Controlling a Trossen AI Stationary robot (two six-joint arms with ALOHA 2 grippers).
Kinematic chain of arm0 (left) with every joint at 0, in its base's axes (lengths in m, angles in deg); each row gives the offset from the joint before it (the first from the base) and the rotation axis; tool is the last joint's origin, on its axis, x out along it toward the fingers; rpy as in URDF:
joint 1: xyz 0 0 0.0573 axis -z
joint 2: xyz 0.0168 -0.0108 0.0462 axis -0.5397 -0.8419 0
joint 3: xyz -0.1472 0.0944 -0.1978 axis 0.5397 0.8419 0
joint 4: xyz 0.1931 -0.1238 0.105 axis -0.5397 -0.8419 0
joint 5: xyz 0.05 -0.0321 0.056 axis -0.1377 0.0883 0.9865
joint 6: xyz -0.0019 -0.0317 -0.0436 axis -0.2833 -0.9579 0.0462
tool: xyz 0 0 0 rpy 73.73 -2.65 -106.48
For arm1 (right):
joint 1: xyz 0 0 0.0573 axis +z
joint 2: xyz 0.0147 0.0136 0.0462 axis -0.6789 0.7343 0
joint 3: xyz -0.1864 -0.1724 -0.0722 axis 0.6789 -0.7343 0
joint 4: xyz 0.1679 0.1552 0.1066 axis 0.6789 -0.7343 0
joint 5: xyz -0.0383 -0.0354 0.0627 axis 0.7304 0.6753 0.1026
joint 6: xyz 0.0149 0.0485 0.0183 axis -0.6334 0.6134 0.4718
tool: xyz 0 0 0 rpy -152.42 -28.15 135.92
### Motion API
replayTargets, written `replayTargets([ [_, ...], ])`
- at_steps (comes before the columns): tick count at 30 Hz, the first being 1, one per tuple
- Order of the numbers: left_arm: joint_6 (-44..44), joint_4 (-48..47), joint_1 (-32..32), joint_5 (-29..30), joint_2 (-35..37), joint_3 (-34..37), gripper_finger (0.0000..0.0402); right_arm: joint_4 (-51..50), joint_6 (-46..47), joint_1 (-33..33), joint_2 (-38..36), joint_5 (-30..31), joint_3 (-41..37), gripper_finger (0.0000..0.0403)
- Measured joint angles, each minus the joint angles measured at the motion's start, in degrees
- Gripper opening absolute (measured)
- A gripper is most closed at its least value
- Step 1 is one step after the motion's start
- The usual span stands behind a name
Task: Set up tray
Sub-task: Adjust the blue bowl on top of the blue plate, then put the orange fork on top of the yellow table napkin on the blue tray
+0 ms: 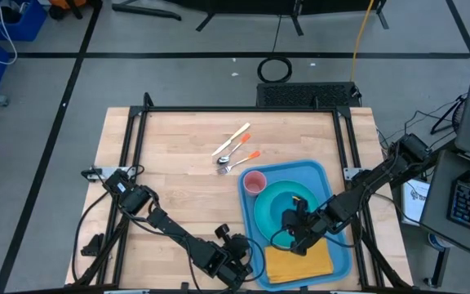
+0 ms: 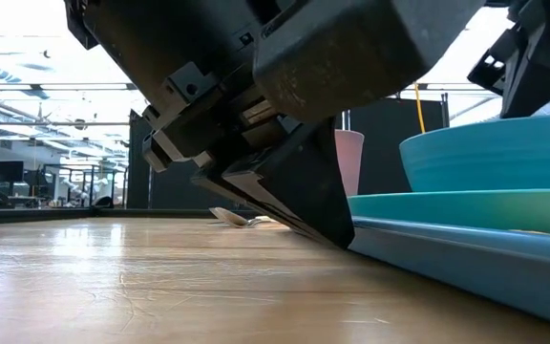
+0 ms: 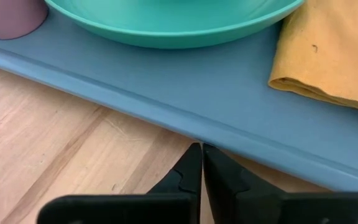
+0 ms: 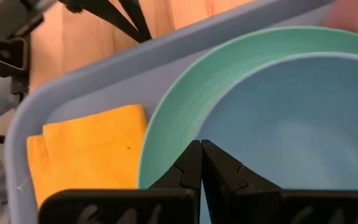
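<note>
Closest to the table's front edge, the left gripper [image 1: 237,260] sits low on the wooden table [image 1: 178,188], its two dark fingers [image 3: 191,171] pressed together with nothing between them, their tips right at the outer rim of the blue tray [image 1: 317,173]. The tray lies flat on the right half of the table, reaching almost to the front edge. In its near end a folded yellow-orange napkin [image 1: 300,263] lies flat. Just beyond it the right gripper [image 1: 298,231] hangs over the turquoise plate [image 1: 269,214] and the blue bowl [image 4: 291,124] set on it, fingers likewise closed on nothing. A pink cup [image 1: 254,183] stands in the tray's far left corner. Past the tray, out on bare wood, lie a spoon [image 1: 235,155], a fork [image 1: 241,161] and a pale knife [image 1: 232,139], close together.
</note>
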Motion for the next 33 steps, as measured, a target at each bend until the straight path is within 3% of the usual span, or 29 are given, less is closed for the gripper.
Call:
replayTargets([
  [7, -0.10, 0.02, 0.00, -0.02, 0.00, 0.00, 0.0004, 2.20, -1.31, -0.02, 0.00, 0.24, 0.00, 0.0000],
  [15, -0.16, -0.02, 0.01, 0.27, 0.00, 0.00, 0.0027, 3.73, -3.54, 0.14, 0.02, 2.84, -0.02, 0.0000],
  [20, 2.04, -0.11, 0.27, 1.18, 0.00, 0.00, 0.0016, 3.92, -6.26, 2.54, -0.69, 12.51, -0.04, 0.0000],
  [27, 1.39, -3.94, 2.57, 10.52, 1.43, -0.11, 0.0012, 3.94, -7.16, 10.81, -2.10, 32.89, -0.07, 0.0000],
  [33, -1.61, -12.72, 3.12, 15.47, 6.09, -0.07, 0.0004, 3.95, -6.26, 13.27, -2.12, 37.46, -0.07, 0.0000],
])
